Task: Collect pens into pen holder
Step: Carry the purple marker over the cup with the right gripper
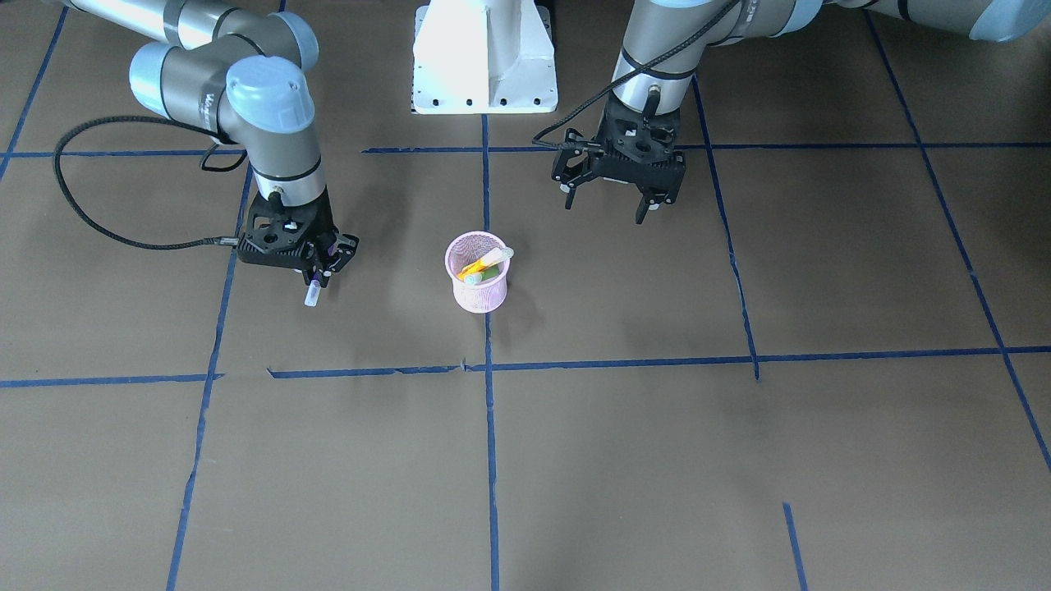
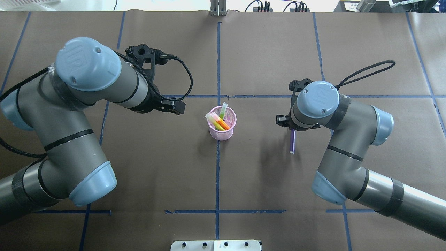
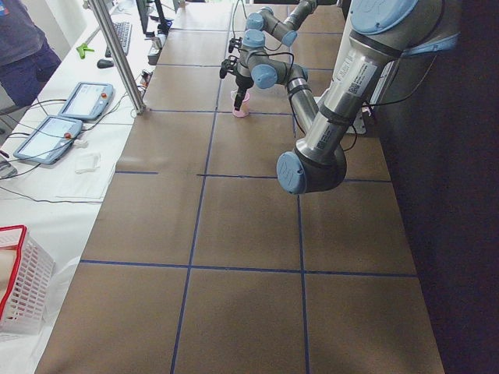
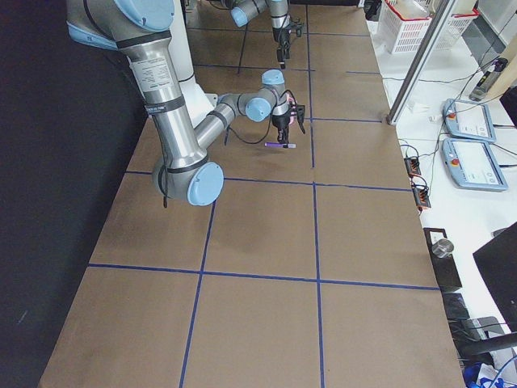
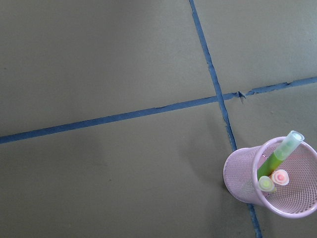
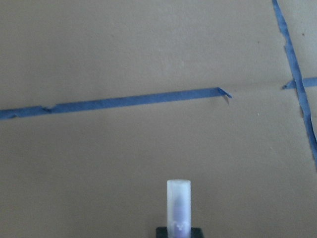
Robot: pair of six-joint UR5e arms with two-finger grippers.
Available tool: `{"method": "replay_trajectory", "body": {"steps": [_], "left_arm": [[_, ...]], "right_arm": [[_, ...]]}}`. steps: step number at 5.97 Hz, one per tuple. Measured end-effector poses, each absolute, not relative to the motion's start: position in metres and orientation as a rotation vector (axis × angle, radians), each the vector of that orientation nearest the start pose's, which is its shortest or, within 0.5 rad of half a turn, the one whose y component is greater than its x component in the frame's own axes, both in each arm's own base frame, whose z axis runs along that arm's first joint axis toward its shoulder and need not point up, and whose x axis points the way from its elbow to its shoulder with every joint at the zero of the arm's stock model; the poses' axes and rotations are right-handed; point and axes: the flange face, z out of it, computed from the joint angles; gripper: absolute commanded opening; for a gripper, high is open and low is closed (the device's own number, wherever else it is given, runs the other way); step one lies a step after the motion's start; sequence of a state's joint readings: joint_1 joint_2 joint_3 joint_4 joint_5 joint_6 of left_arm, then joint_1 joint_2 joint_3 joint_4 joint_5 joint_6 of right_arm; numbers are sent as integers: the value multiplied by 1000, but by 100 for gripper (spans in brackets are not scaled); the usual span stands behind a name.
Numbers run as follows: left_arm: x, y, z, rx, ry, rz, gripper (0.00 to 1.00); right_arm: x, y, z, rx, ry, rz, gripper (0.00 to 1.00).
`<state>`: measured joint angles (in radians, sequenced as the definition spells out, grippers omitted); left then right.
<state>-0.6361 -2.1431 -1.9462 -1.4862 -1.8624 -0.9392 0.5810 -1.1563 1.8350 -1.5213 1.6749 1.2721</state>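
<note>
Brown paper covers the table (image 1: 575,476), marked into squares by blue tape lines (image 1: 491,460). Nearest the operators' side it is bare paper and tape.

Further in, the pink wire-mesh pen holder (image 1: 478,287) stands upright on the centre tape line. Three pens lean inside it with their pale caps up: a green pen (image 5: 276,157), an orange pen (image 1: 474,267) and what looks like a yellow pen (image 2: 214,122).

Well apart from the cup, on the robot's right, the right gripper (image 1: 324,263) is clamped on the purple pen (image 2: 292,139). The pen lies level and low over the paper, with its pale cap (image 6: 178,201) pointing towards the operators. It does not touch the paper. From overhead the right arm's wrist hides the jaws, and only the pen's rear end shows.

A little further back, on the robot's left, the left gripper (image 1: 609,203) hangs above the paper. Its fingers (image 1: 566,190) are spread wide and hold nothing. From overhead that arm's forearm hides most of it.

Beyond both stands the robot's white pedestal (image 1: 484,74).

Off the table, the operators' bench carries two teach pendants (image 3: 84,101). A white basket with a red rim (image 3: 19,288) sits closer to that camera. In the left side view the near arm partly blocks the cup.
</note>
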Motion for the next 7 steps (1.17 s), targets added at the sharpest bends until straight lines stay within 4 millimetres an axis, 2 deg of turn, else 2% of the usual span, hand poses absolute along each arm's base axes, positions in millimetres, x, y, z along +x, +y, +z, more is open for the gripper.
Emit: {"method": "replay_trajectory", "body": {"steps": [2,3,4,6,7], "left_arm": [[409,-445,203,216,767,163,100],[401,-451,208,189,749,172,100],[396,-454,211,185,741,187,100],[394,-456,215,181,734,193,100],[394,-456,216,180,734,193,100]], "right_arm": [[-421,-435,260,347,-778,329,0],[-415,-433,234,406,-817,426,0],[-421,-426,214,462,-847,531,0],[-454,-400,194,572,-874,680,0],[-471,-395,181,605,-887,732,0]]}}
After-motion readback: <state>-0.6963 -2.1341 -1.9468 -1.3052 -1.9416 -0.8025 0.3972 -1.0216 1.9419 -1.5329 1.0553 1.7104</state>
